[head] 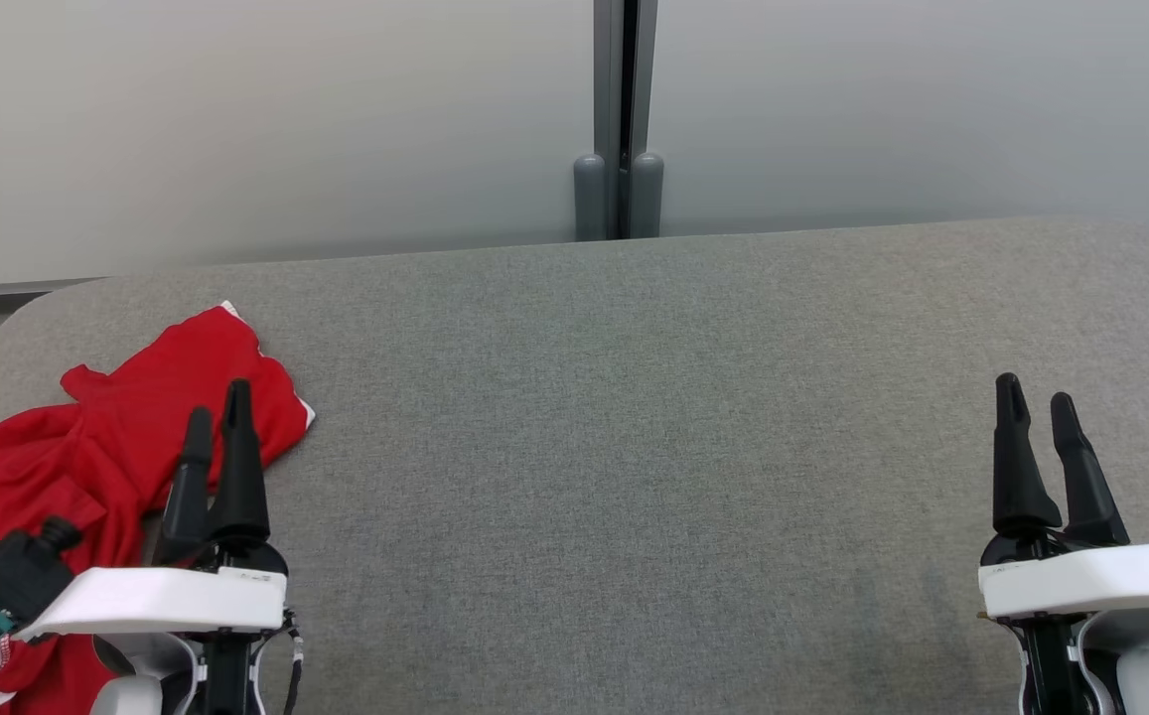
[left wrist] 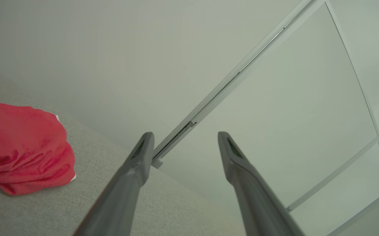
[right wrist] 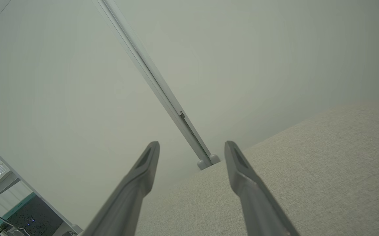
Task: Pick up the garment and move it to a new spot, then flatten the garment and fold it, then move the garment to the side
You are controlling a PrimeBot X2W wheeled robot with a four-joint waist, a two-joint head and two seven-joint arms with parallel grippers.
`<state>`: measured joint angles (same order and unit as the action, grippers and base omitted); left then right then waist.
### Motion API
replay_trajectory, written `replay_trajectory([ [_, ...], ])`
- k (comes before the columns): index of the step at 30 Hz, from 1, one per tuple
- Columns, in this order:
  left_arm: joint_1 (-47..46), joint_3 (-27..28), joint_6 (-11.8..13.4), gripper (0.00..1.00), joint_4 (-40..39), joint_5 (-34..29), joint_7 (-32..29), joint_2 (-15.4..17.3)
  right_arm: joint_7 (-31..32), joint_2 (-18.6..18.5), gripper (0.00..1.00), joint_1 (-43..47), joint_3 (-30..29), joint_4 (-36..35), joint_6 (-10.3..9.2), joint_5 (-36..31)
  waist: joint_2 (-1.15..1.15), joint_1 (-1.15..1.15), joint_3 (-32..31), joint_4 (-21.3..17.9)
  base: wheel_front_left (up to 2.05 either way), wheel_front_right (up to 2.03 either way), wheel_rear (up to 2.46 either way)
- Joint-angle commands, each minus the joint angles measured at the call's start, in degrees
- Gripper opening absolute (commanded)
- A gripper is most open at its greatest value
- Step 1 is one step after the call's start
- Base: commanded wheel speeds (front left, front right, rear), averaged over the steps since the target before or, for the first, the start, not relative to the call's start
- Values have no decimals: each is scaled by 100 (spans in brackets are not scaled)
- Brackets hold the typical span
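Garment: red cloth with white edging (head: 87, 467), lying crumpled in a heap at the left end of the surface, close to its rounded corner. Part of it runs off the lower left of the head view, beneath the left arm.
Left claw: (head: 217, 399) fingers spread apart with nothing between them. In the head view it stands over the garment's right edge. In its own wrist view (left wrist: 185, 134) the garment (left wrist: 22, 147) lies to the left of the fingers, clear of them.
Right claw: (head: 1034, 389) fingers spread apart and empty, above bare cloth at the right end, well apart from the garment. Its wrist view (right wrist: 192, 143) shows the same gap.
Surface: grey woven covering (head: 634, 447) with rounded corners.
Writing: small dark print on the white wrist housing (head: 167, 601) of the left arm, too small to read.
Behind: pale wall panels joined by a grey post (head: 619, 119) that ends in two rounded feet at the surface's far edge.
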<state>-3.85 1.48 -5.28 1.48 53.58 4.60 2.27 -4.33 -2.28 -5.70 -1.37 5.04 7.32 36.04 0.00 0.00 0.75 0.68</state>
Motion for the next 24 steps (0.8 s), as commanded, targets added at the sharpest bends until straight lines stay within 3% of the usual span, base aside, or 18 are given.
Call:
replay_trajectory([
  [1, -119, -65, 89, 100, -129, -262, 44, 40, -74, -54, 100, -68, 20, -67, 20, -196, 0, 0, 0, -2, 0, 0, 0],
  [15, -68, -835, 670, 100, 31, -2323, 283, 177, -315, -56, 100, -120, 248, -79, 22, -1507, 0, 0, 17, -24, 0, 0, 0],
  [24, -178, -1583, 1506, 100, 200, -3168, 429, 593, -457, -60, 100, -115, 315, 39, 23, -2161, 0, 0, 10, -13, 0, 0, 0],
])
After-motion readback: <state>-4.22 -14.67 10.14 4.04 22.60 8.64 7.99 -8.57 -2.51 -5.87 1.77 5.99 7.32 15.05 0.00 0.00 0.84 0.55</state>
